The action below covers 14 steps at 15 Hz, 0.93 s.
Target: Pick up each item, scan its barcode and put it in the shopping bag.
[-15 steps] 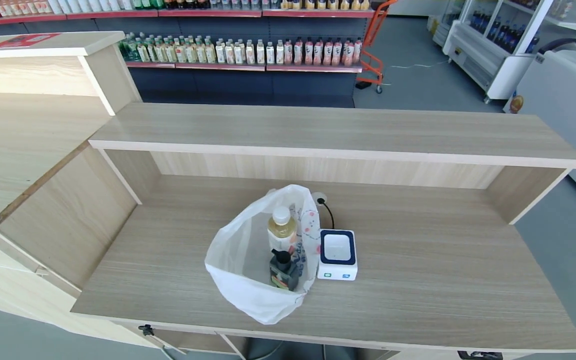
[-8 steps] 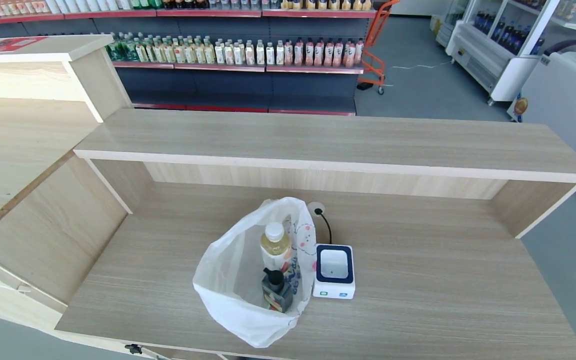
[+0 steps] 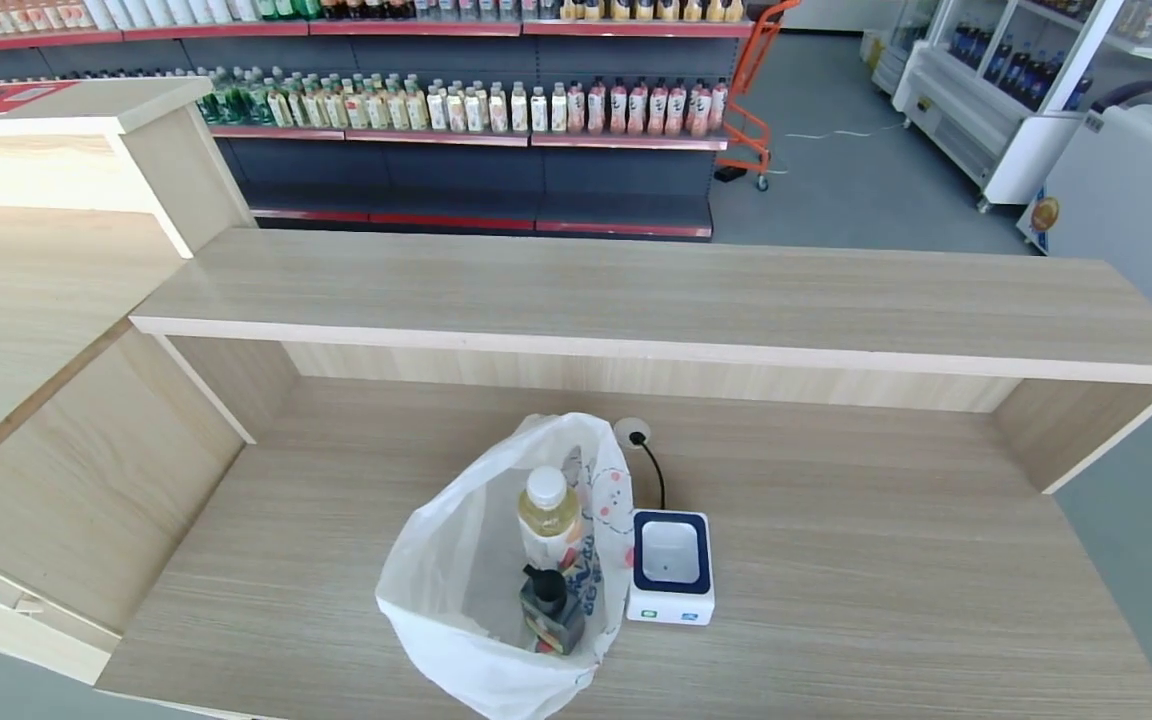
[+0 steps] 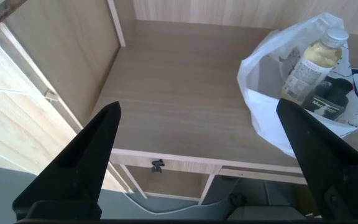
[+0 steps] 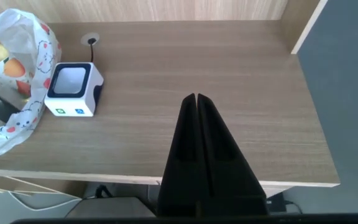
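A white plastic shopping bag (image 3: 456,590) stands open on the wooden counter (image 3: 836,600). Inside it are a bottle of yellow drink with a white cap (image 3: 548,505) and a dark bottle with a black cap (image 3: 550,608). The bag (image 4: 272,118) and both bottles show from the left wrist too. Just right of the bag sits the white and blue barcode scanner (image 3: 671,566), with a black cable running back to a hole in the counter. My left gripper (image 4: 201,112) hangs open, in front of the counter's front edge. My right gripper (image 5: 196,98) is shut with nothing in it, in front of the counter, right of the scanner (image 5: 72,90).
A raised wooden ledge (image 3: 636,290) runs along the counter's far side, with side walls at the left and right ends. Beyond it stand store shelves of bottles (image 3: 456,105), an orange cart (image 3: 751,90) and freezers (image 3: 1116,170) at the right.
The whole head view has shifted, so the counter, bag and scanner sit lower in the picture: the camera moved. The bag, bottles and scanner keep their places relative to each other.
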Tool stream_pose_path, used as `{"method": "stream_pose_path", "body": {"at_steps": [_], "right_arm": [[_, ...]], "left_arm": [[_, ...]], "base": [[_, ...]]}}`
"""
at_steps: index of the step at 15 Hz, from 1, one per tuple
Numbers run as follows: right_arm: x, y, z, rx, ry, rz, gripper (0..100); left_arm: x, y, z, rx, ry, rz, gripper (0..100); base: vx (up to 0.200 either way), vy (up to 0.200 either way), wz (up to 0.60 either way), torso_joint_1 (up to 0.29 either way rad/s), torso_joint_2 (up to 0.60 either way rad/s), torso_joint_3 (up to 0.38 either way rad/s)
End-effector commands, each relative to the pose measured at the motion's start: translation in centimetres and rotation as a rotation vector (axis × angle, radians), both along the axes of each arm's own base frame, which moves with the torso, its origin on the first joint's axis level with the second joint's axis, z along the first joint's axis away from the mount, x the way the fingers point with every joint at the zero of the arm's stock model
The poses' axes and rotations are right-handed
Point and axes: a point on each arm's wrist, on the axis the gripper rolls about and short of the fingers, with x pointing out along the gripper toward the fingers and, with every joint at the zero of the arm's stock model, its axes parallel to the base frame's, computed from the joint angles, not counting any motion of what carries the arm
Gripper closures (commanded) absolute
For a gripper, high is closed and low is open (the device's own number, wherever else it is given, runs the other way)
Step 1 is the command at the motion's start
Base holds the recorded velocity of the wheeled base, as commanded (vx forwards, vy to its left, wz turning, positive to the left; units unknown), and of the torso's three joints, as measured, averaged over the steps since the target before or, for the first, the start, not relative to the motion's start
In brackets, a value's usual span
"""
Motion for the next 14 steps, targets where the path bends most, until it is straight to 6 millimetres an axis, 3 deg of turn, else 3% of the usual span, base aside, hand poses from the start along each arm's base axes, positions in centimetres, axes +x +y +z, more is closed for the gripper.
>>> {"method": "stream_pose_path", "body": {"at_steps": [1, 2, 14], "right_arm": [[0.02, 0.00, 0.01, 0.000, 0.002, 0.000, 100], [0.02, 0.00, 0.01, 0.001, 0.002, 0.000, 100], [0.02, 0.00, 0.01, 0.001, 0.002, 0.000, 100]], "left_arm": [[0.00, 0.00, 0.00, 0.000, -0.001, 0.001, 0], [0.00, 0.00, 0.00, 0.000, -0.001, 0.001, 0], [0.00, 0.00, 0.00, 0.000, -0.001, 0.001, 0]], "base": [[0.000, 0.200, 0.00, 0.002, 0.00, 0.002], [0.000, 0.200, 0.00, -0.002, -0.01, 0.012], [0.000, 0.000, 0.00, 0.000, 0.00, 0.000]]}}
